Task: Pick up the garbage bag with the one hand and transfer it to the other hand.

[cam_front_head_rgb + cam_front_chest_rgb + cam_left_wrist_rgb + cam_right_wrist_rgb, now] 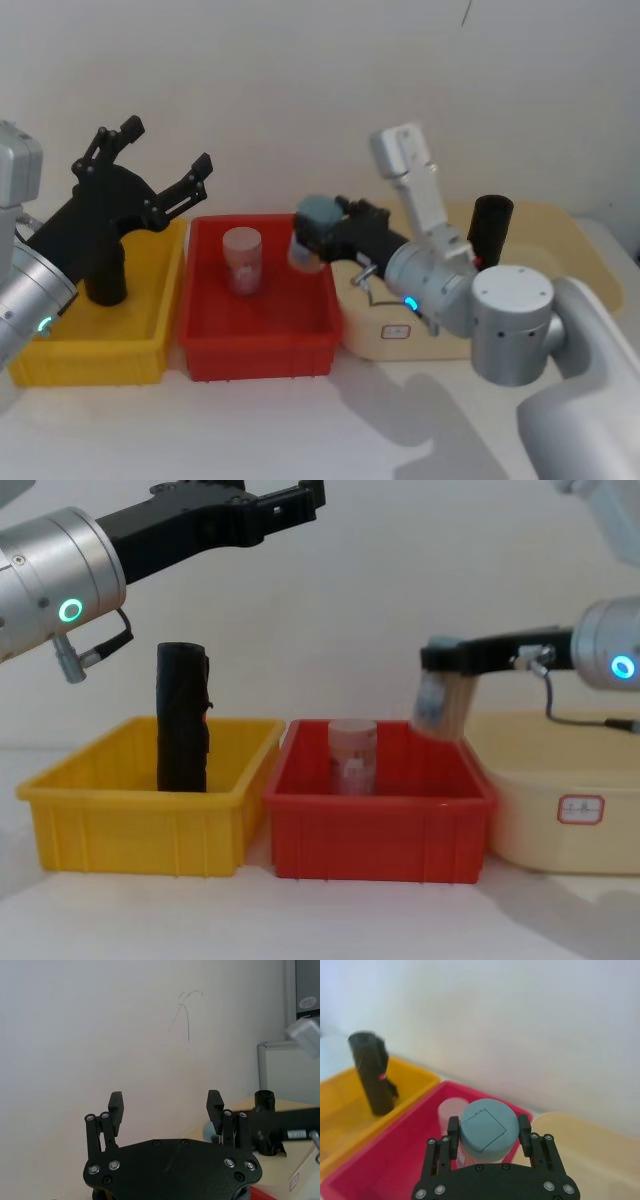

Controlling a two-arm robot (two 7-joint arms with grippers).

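Note:
The garbage bag (104,272), a tall black roll with a red mark on its side, stands upright in the yellow bin (70,352); it also appears as the garbage bag (182,720) and the garbage bag (372,1077). My left gripper (167,147) hangs open and empty high above that bin, well clear of the roll's top, and its jaws stand wide apart in its wrist view, left gripper (166,1105). My right gripper (318,232) is shut on a jar with a blue-grey lid (484,1130), held over the red bin's right side.
A second clear jar (242,260) stands in the red bin (258,348). Another black roll (490,228) with no label showing stands in the beige tray (545,225) behind my right arm. A white wall rises close behind the bins.

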